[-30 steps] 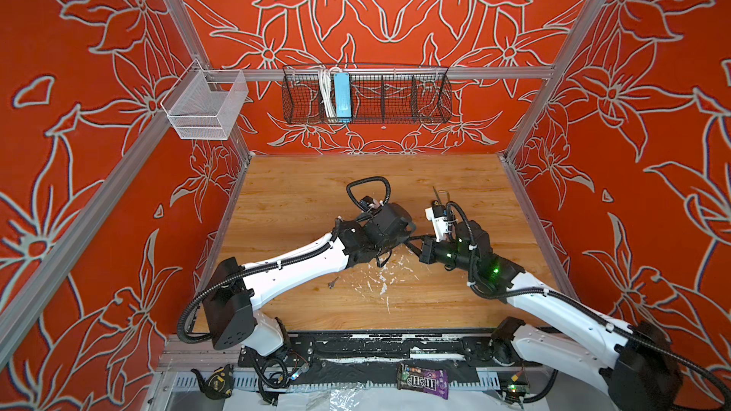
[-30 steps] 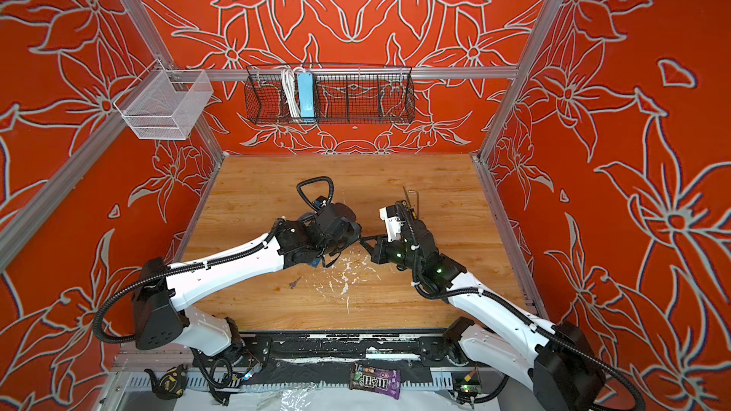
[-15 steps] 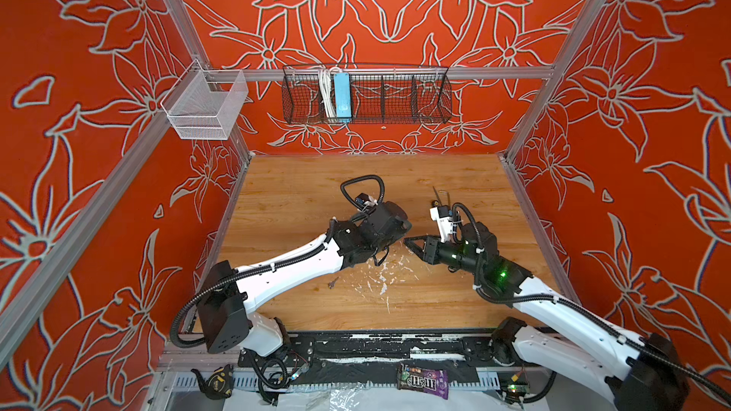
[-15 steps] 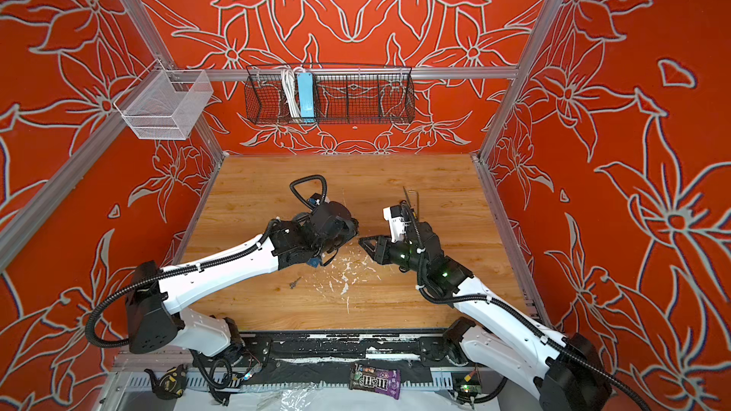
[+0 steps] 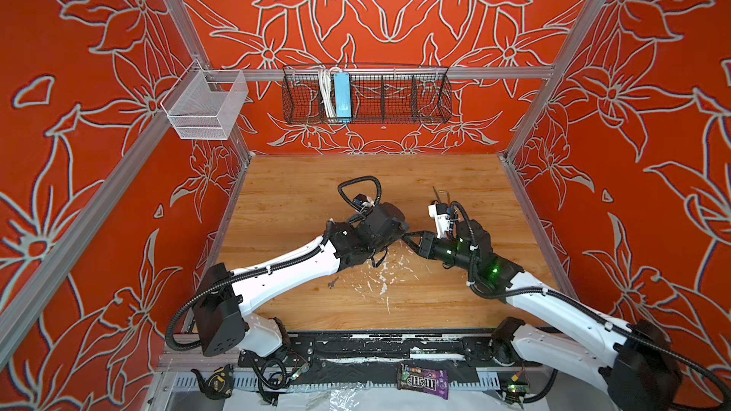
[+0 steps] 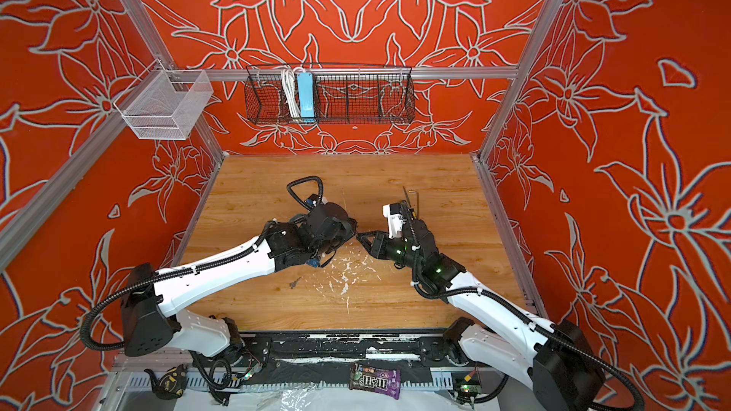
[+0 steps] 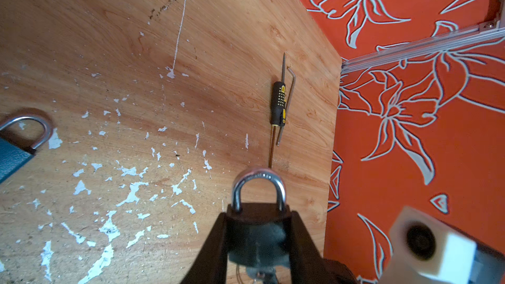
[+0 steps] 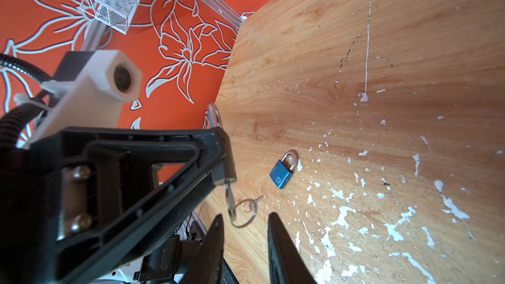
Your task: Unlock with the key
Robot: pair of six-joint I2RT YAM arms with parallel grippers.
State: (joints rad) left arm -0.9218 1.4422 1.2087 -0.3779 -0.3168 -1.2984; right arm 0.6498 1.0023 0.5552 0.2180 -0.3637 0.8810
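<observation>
Above the tabletop [image 5: 300,199], clamping the padlock [image 7: 257,228] in the left end effector [image 7: 259,214] and holding the right end effector [image 8: 246,218] open beside the key [image 8: 229,196] hanging from its keyhole, risking knocking it out by closing askew.

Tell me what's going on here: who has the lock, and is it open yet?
The left gripper is clamped on a dark padlock. A key sticks out of the end opposite the shackle, with a ring dangling. The right gripper is open just short of that ring, holding nothing. The shackle looks seated, so it is not unlocked yet. A blue padlock lies on the table.
</observation>
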